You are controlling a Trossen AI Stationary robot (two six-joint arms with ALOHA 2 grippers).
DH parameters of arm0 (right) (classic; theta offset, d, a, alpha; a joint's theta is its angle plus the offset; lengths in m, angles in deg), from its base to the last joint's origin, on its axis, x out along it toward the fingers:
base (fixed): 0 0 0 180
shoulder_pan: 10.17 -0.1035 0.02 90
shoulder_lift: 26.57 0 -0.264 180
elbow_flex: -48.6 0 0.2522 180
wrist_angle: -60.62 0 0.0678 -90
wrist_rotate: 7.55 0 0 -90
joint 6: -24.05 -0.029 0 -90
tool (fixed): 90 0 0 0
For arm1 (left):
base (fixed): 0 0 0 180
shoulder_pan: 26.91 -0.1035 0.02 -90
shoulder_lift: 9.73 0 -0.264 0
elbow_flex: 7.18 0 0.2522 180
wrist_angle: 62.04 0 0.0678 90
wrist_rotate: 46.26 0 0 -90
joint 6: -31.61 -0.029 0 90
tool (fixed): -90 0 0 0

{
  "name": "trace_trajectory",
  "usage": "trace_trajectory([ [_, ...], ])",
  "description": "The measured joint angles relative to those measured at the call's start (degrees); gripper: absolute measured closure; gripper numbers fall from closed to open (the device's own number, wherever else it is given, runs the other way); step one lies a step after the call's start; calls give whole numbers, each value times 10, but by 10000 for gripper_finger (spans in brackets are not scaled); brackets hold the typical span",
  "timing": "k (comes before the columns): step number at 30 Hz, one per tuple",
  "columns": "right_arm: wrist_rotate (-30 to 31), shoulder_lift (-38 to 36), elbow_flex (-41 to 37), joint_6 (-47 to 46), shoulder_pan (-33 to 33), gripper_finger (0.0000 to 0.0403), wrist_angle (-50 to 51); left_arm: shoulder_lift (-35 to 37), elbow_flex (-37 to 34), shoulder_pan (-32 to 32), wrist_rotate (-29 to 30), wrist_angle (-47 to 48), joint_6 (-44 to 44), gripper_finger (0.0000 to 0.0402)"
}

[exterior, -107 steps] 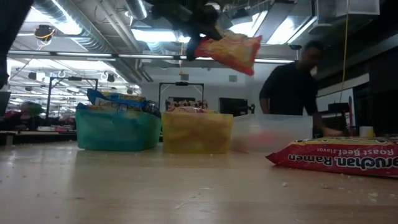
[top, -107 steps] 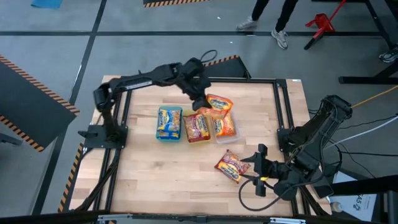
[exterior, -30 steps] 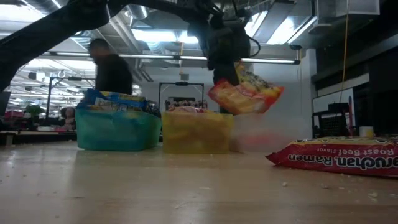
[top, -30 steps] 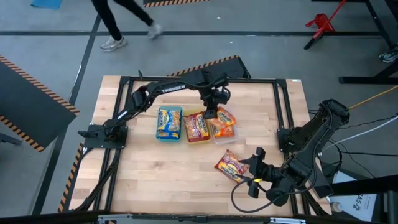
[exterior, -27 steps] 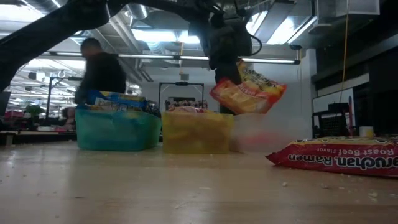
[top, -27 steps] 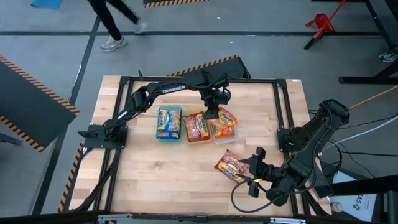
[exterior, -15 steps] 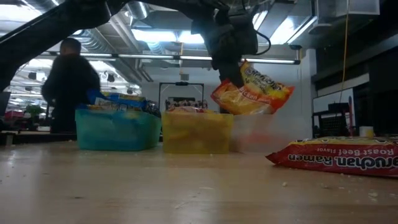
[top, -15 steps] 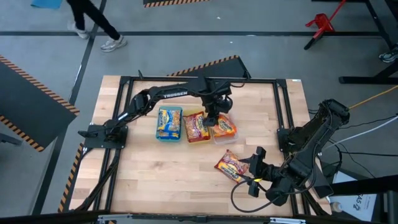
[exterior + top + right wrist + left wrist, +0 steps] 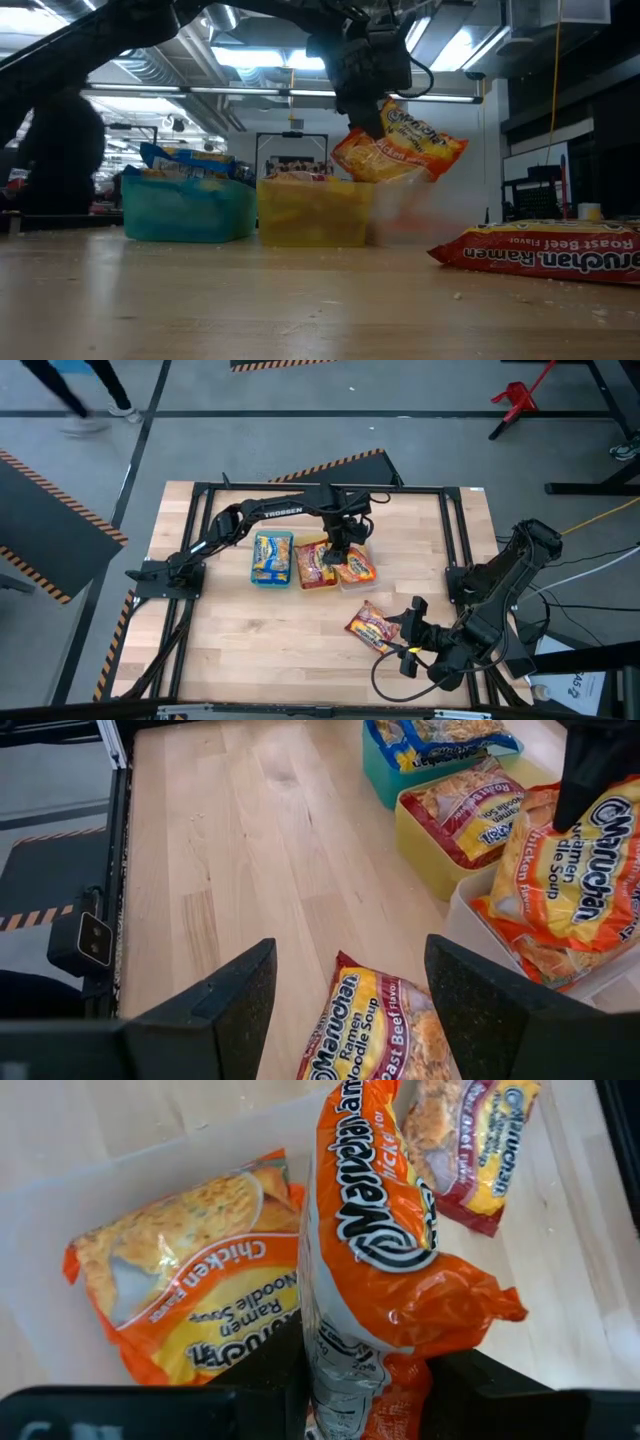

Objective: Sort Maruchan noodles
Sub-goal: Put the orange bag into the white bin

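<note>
Trays first, from the left: green tray [image 9: 272,558] with a blue packet [image 9: 271,554] inside, then yellow tray [image 9: 316,566] with a red packet [image 9: 316,563], then clear tray [image 9: 362,580] with an orange packet [image 9: 190,1290] already lying flat inside. All three side by side, touching or nearly so, at the middle of the table [image 9: 250,650].

Above the clear tray, left gripper [image 9: 340,550], clenched on the body of a second orange packet [image 9: 398,145]. Hangs tilted from that grip, lower end close to the tray but, in the low view, not yet resting. Bent and crumpled under the grip in the left wrist view, so soft film around a light, brittle block. Probably easy to crack if squeezed in the middle; better to pinch the sealed edge. Crinkly plastic likely slippery too, so a firm pinch needed.

Further right and nearer the front, one more red packet [image 9: 372,627] flat on the bare wood, well apart from the trays. Beside it, right gripper [image 9: 410,622], released and empty, fingers wide, pointing at the packet in the right wrist view. Lies flat, so hard to get under; a short end or a corner seems the best place to take hold.
</note>
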Motion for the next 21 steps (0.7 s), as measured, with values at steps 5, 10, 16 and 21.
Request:
trace_trajectory([
  [5, 0, 0, 0, 0, 0, 166, 0, 0, 0, 2, -2, -1, -27, 283],
  [10, -5, 0, 0, 0, 0, 166, 0, 0, 0, 4, 56, -6, -31, 278],
  [16, -11, 0, 0, 0, 0, 166, 0, 0, 0, 6, 76, -4, -45, 238],
  [21, -17, 0, 0, 0, 0, 166, 0, 3, 0, 8, 125, -8, -52, 209],
])
